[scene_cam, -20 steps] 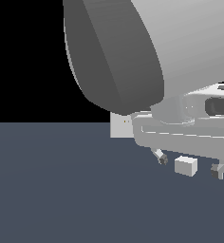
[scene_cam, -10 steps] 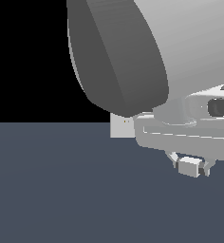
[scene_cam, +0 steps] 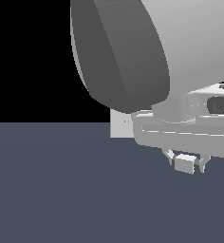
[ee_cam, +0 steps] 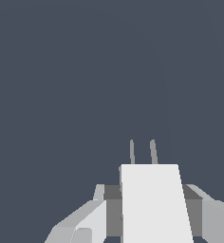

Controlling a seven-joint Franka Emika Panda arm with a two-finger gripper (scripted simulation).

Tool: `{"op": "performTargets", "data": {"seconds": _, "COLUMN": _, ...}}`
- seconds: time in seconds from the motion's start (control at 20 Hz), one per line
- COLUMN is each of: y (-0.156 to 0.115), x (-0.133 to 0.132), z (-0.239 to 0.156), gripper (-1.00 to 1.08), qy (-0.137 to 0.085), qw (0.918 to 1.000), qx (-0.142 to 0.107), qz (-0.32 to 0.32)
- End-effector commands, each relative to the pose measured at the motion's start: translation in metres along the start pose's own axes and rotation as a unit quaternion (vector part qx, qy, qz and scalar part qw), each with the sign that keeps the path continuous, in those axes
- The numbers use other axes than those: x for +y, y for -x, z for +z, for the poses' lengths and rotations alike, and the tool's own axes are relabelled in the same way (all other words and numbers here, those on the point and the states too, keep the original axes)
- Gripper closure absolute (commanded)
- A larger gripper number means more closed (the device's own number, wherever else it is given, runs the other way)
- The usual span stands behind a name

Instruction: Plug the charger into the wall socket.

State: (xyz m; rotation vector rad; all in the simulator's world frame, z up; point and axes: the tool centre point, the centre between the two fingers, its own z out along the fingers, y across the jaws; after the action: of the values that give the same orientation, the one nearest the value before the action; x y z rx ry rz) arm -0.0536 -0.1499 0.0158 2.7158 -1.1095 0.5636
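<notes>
The charger (scene_cam: 184, 163) is a small light grey-white box held between my fingers, lifted a little above the dark floor. My gripper (scene_cam: 185, 164) is shut on it, under the arm's hand at the exterior view's right. In the wrist view the charger (ee_cam: 154, 204) fills the space between the fingers (ee_cam: 80, 223), and its two thin prongs (ee_cam: 142, 152) stick out ahead. The wall socket (scene_cam: 121, 124) is an upright light grey plate with two tiny dots, partly hidden behind the arm. It stands to the exterior view's left of the charger and farther back.
A large grey link of the arm (scene_cam: 133, 52) fills the upper part of the exterior view and the hand below it hides most of the socket's right side. The floor (scene_cam: 61, 190) is a flat dark blue-grey surface.
The fingers have closed from wide apart onto the charger. The charger now sits higher above the floor than before.
</notes>
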Motion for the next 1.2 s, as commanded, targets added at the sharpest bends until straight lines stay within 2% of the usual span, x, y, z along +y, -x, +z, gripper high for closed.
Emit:
{"op": "performTargets", "data": {"seconds": 0.0, "y": -0.003, "x": -0.003, "z": -0.002, "gripper": 1.08, "qy": -0.007, "qw": 0.9999, "qx": 0.001, "qz": -0.015}}
{"op": "performTargets", "data": {"seconds": 0.3, "y": -0.013, "x": -0.017, "z": -0.011, "gripper": 1.08, "qy": -0.033, "qw": 0.9965, "qx": 0.003, "qz": -0.076}}
{"op": "performTargets", "data": {"seconds": 0.55, "y": -0.021, "x": -0.033, "z": -0.022, "gripper": 1.08, "qy": -0.061, "qw": 0.9882, "qx": 0.005, "qz": -0.141}}
{"op": "performTargets", "data": {"seconds": 0.8, "y": -0.027, "x": -0.050, "z": -0.033, "gripper": 1.08, "qy": -0.090, "qw": 0.9742, "qx": 0.006, "qz": -0.207}}
{"op": "performTargets", "data": {"seconds": 1.15, "y": -0.031, "x": -0.070, "z": -0.049, "gripper": 1.08, "qy": -0.123, "qw": 0.9506, "qx": 0.007, "qz": -0.285}}
